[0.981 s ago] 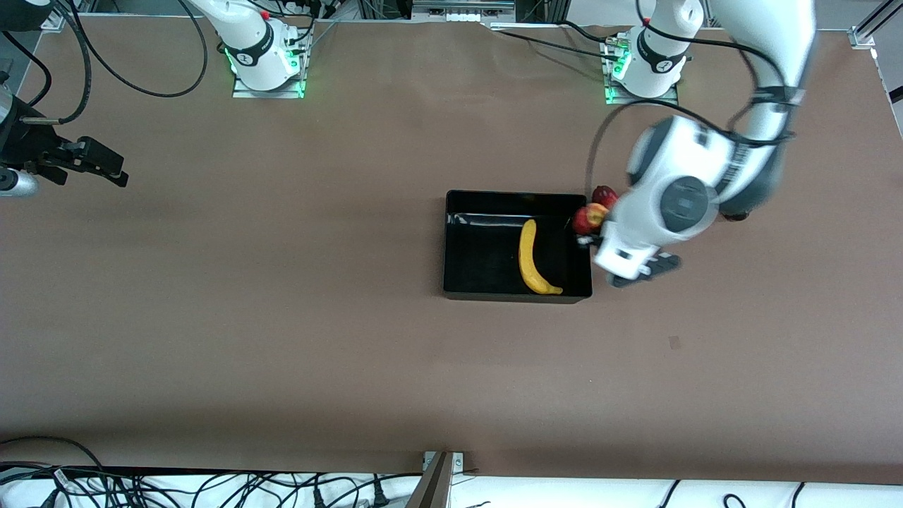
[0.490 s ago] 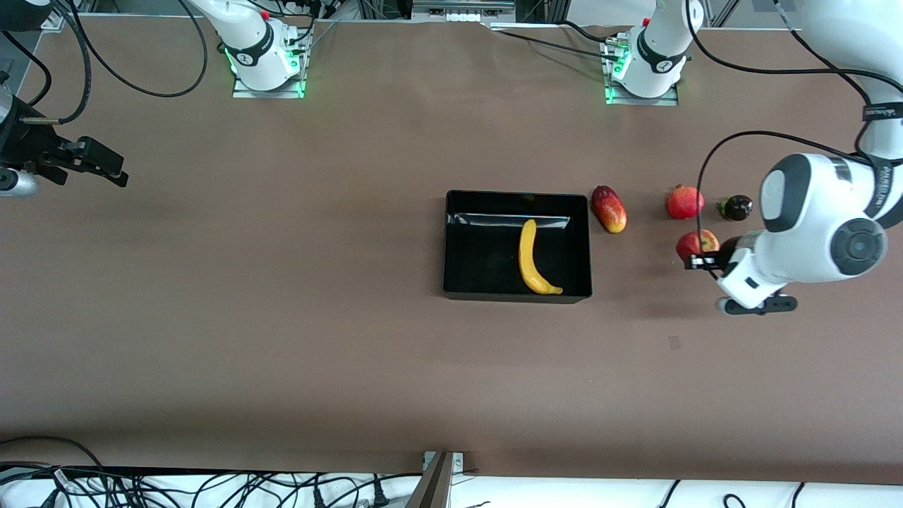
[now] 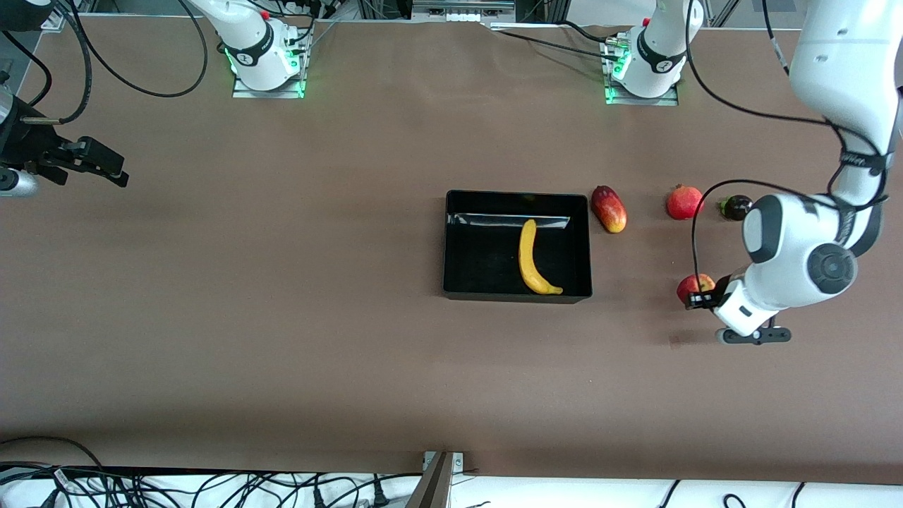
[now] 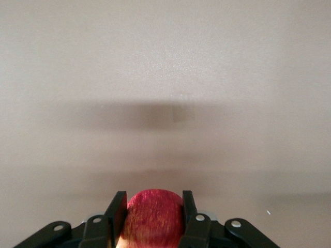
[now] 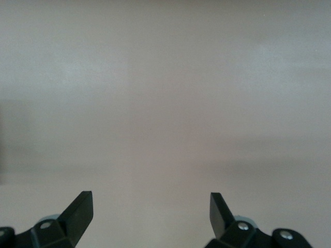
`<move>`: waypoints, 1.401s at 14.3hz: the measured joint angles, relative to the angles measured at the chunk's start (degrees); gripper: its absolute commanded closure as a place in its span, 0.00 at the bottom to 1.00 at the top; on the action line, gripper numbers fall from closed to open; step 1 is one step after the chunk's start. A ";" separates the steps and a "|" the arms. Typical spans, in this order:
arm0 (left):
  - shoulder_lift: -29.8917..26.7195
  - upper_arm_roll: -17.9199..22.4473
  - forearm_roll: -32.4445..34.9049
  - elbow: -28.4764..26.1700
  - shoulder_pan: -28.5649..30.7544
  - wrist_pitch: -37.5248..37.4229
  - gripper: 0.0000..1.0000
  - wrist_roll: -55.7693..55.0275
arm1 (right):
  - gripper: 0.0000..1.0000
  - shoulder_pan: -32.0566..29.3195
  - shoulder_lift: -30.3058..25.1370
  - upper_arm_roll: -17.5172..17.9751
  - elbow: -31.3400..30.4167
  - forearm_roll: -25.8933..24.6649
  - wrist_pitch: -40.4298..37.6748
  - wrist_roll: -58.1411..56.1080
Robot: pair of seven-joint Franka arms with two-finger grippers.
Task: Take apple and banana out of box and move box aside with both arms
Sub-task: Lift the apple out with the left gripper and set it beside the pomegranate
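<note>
My left gripper (image 3: 700, 298) is shut on the small red apple (image 3: 692, 287), held over bare table toward the left arm's end from the box. In the left wrist view the apple (image 4: 154, 219) sits between the two black fingers (image 4: 117, 206) of the left gripper (image 4: 153, 200). The black box (image 3: 480, 257) stands mid-table with the yellow banana (image 3: 529, 257) lying in it. My right gripper (image 3: 106, 168) waits open near the right arm's end of the table. The right wrist view shows the right gripper (image 5: 150, 204) with only bare table between its fingertips.
A red-yellow oblong fruit (image 3: 609, 209) lies beside the box. A round red pomegranate (image 3: 684, 202) and a small dark fruit (image 3: 736, 207) lie farther toward the left arm's end. Cables run along the table edge nearest the front camera.
The left arm has carried the apple from beside the box's edge out toward the left arm's end of the table and lower in the front view. The right arm has not moved.
</note>
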 measured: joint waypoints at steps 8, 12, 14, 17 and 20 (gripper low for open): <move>3.10 0.72 1.56 0.25 0.22 5.52 0.00 0.00 | 0.00 -0.03 0.00 -0.63 0.00 0.00 -0.03 0.00; 3.57 0.80 1.57 0.79 0.22 5.86 0.00 -0.03 | 0.00 -0.03 0.00 -0.83 0.00 0.00 -0.02 0.00; 2.02 0.47 1.51 2.44 -0.25 2.27 0.00 -0.94 | 0.00 -0.03 0.00 -0.84 0.00 0.00 -0.02 0.00; -2.71 -0.43 -1.44 3.54 -4.83 -3.47 0.00 -12.72 | 0.00 -0.04 0.00 -0.86 0.00 0.00 -0.01 0.00; -3.78 -1.54 -1.98 3.35 -13.78 -4.40 0.00 -30.68 | 0.00 -0.04 0.01 -0.87 0.01 0.00 -0.01 0.00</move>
